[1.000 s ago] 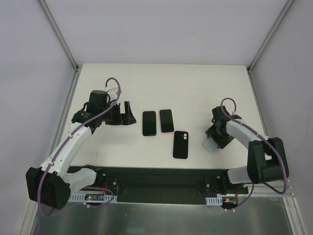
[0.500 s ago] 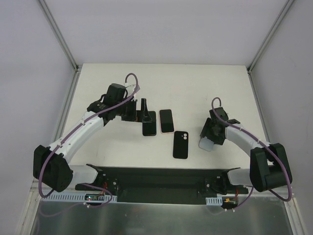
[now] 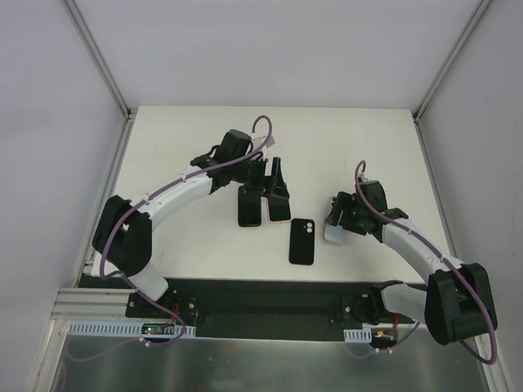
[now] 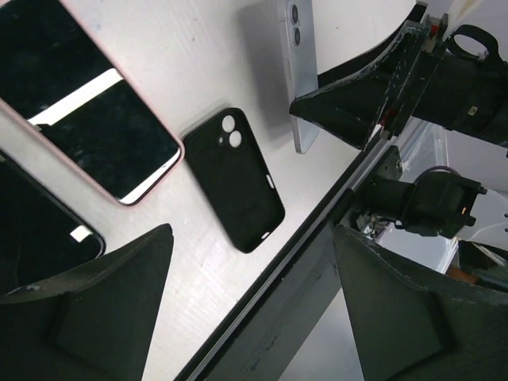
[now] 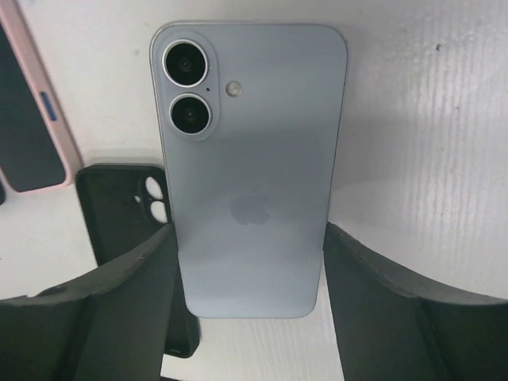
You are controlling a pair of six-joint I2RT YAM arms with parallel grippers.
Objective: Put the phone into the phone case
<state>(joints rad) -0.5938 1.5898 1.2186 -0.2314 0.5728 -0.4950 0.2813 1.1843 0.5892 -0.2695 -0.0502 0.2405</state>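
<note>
A black phone case [image 3: 301,242] lies on the white table, camera cut-outs at its far end; it also shows in the left wrist view [image 4: 238,182] and the right wrist view [image 5: 127,214]. My right gripper [image 3: 337,220] is shut on a light blue phone [image 5: 250,159], back side up, held by its long edges just right of the case, its shadow on the table below. The blue phone also shows in the left wrist view [image 4: 302,71]. My left gripper [image 3: 274,175] is open and empty, hovering over the far ends of two phones.
A black phone [image 3: 249,205] and a pink-edged phone [image 3: 279,202] lie screen up side by side, left of and behind the case. The black base rail [image 3: 270,294] runs along the table's near edge.
My left arm has swung right from the table's left side to above the two phones. My right gripper has carried the blue phone left, closer to the case.
</note>
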